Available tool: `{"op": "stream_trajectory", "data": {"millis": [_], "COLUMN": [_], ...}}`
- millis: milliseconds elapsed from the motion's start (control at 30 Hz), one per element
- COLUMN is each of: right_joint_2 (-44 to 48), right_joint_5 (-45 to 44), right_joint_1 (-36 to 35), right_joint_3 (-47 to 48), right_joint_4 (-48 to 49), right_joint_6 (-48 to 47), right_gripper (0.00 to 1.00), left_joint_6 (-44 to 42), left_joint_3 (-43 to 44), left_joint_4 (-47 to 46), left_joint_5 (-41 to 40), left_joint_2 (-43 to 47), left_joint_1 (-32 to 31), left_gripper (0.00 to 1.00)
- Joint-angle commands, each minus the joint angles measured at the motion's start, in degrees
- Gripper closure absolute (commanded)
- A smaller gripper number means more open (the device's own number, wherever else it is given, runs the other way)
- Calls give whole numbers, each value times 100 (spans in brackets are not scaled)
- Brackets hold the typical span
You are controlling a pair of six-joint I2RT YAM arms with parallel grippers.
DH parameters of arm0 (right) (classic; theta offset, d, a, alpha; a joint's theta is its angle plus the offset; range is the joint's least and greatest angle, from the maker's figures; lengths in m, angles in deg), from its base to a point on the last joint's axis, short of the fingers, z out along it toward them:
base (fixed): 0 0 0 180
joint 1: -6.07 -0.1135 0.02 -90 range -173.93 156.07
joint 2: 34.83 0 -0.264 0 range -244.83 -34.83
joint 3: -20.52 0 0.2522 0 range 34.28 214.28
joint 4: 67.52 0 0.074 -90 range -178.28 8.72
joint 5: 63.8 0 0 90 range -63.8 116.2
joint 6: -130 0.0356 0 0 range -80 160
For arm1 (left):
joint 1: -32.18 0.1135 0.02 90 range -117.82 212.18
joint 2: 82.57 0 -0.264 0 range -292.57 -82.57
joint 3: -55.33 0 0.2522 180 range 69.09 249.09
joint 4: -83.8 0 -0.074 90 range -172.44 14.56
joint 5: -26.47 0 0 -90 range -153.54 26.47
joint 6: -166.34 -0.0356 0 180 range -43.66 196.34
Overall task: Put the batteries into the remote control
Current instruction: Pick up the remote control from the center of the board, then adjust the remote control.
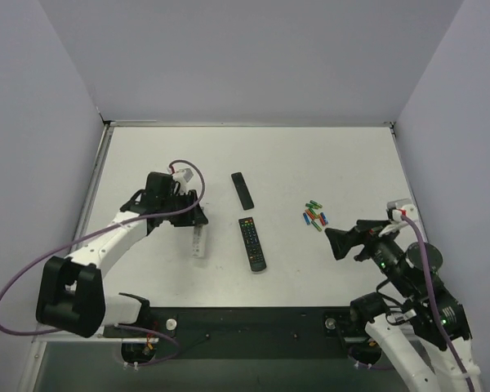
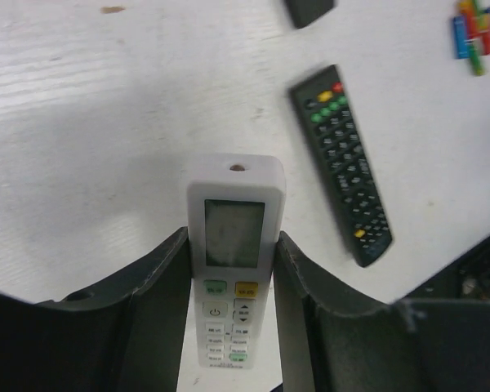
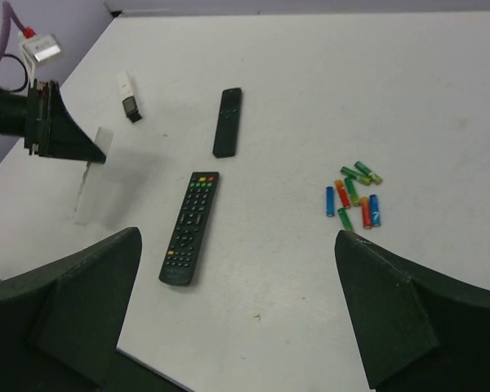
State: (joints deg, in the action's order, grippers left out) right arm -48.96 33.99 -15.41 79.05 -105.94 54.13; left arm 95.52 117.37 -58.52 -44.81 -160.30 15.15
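The white remote control (image 2: 235, 245) points away from the left wrist camera, its display and buttons facing up. My left gripper (image 2: 233, 269) is shut on it, a dark finger pressed to each long side. From above, the remote control (image 1: 199, 242) sticks out below the left gripper (image 1: 192, 219) at the table's left middle. The batteries (image 1: 314, 216) lie in a loose green, red and blue cluster on the right, also seen as batteries (image 3: 355, 196) ahead of my right gripper (image 3: 237, 245). That right gripper (image 1: 336, 242) hovers open and holds nothing, just right of and below the cluster.
A black remote with coloured buttons (image 1: 252, 243) lies mid-table between the two arms. A smaller black remote (image 1: 242, 189) lies behind it. A thin white strip with a dark end (image 3: 127, 96) rests at the far left. The dark base strip (image 1: 253, 322) runs along the near edge.
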Motion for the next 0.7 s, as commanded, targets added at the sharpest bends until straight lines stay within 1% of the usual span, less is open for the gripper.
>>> {"op": "stream_trajectory", "data": {"millis": [0,33,67,100,133,167,200,233,300,333,400,433,533,567,667], "right_joint_2": [-931,-1064,-1179,-1389,-1504,-1618,-1811,-1934,-2321,-2462,-2875,-3015,-3613,-3901,-4403], "right_joint_5": [1618,1794,2135,2287,2419,2551,2778,2920,3200,3246,3290,3264,3176,3158,3228], "right_joint_1": [-41,-50,-59,-76,-111,-146,-190,-243,-462,-585,-954,-1077,-1499,-1604,-1860], "right_joint_3": [-21,-74,-231,-319,-407,-582,-671,-767,-943,-979,-1023,-1023,-945,-901,-769], "right_joint_4": [549,872,1076,1304,1785,2033,2297,2891,3413,3877,4293,4660,5268,5375,5893], "right_joint_6": [528,773,889,1038,1300,1451,1574,1688,2014,2110,2243,2287,2419,2436,2594], "right_gripper": [0,0,0,0,0,0,0,0,0,0,0,0,0,0,0], "left_joint_6": [1182,1567,1780,1991,2359,2528,2695,2949,3265,3372,3731,3855,4339,4444,4673], "left_joint_3": [-642,-765,-1028,-1126,-1231,-1354,-1416,-1460,-1601,-1654,-1811,-1847,-2014,-2058,-2155], "left_joint_4": [-2170,-2564,-3151,-3461,-3752,-4224,-4455,-4649,-5124,-5439,-5783,-5941,-6522,-6845,-7190], "left_joint_5": [1177,1239,1378,1441,1476,1537,1564,1573,1573,1538,1459,1442,1301,1249,1073], "left_joint_2": [985,1136,1259,1504,1603,1708,1866,1945,2173,2236,2385,2412,2456,2473,2500], "left_joint_1": [-115,-142,-168,-212,-230,-247,-282,-317,-353,-405,-458,-502,-607,-703,-888], "left_gripper": [97,97,98,98,98,98,99,100,100,100,100,100,100,100,100]}}
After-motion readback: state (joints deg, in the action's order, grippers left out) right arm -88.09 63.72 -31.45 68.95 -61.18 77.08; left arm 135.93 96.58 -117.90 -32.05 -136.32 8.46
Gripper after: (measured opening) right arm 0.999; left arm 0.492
